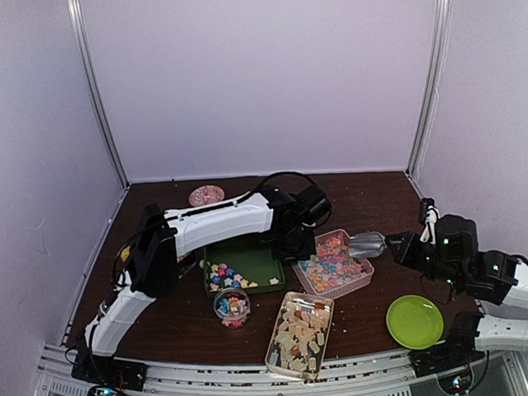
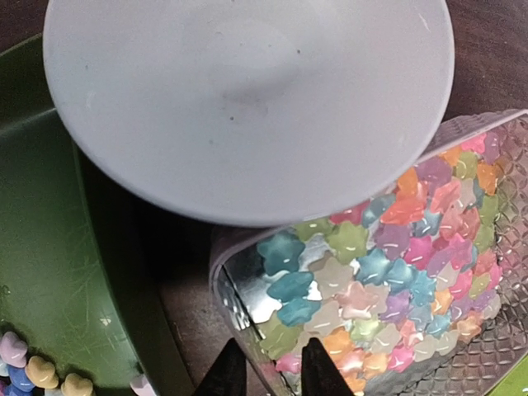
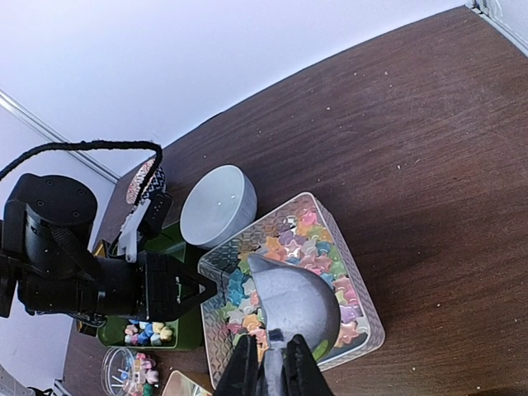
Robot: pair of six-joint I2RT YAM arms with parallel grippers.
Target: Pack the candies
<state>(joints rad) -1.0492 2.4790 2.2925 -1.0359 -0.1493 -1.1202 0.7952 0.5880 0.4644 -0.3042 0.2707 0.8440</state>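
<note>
Pastel star-shaped candies (image 1: 331,263) fill a clear patterned tray (image 1: 366,281); they also show in the left wrist view (image 2: 396,272) and the right wrist view (image 3: 318,247). Pale beige chunky candies (image 1: 300,332) lie in a second clear tray near the front edge. My left gripper (image 1: 294,242) stands astride the star tray's left wall (image 2: 239,305), its jaws part open. My right gripper (image 3: 271,363) is shut on the handle of a metal scoop (image 3: 297,301), whose empty bowl hangs over the star candies (image 1: 367,243).
A white bowl (image 3: 216,206) stands upright just behind the star tray, close to my left gripper (image 2: 247,107). A green tray (image 1: 253,255) with a few heart sweets lies left of it. A small glass jar (image 1: 232,306), a green plate (image 1: 415,321) and a patterned dish (image 1: 206,195) are also there.
</note>
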